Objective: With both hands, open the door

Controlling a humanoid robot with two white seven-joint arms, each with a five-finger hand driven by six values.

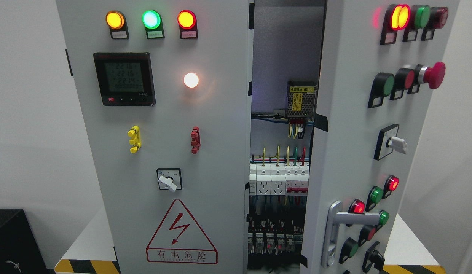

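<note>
A grey electrical cabinet fills the head view. Its left door (163, 125) sits flat and shut, carrying four lit lamps, a digital meter (124, 78) and a rotary switch (169, 179). The right door (350, 125) is swung partly outward, its free edge toward me, with a silver lever handle (344, 219) low on it. Between the doors a gap (281, 171) shows wiring, breakers and a power supply (301, 99). Neither hand nor arm shows anywhere.
The right door carries lamps, push buttons and a red emergency stop knob (434, 75). A black box (11, 239) stands at the lower left. Yellow-black hazard tape (87, 266) runs along the base. White walls flank the cabinet.
</note>
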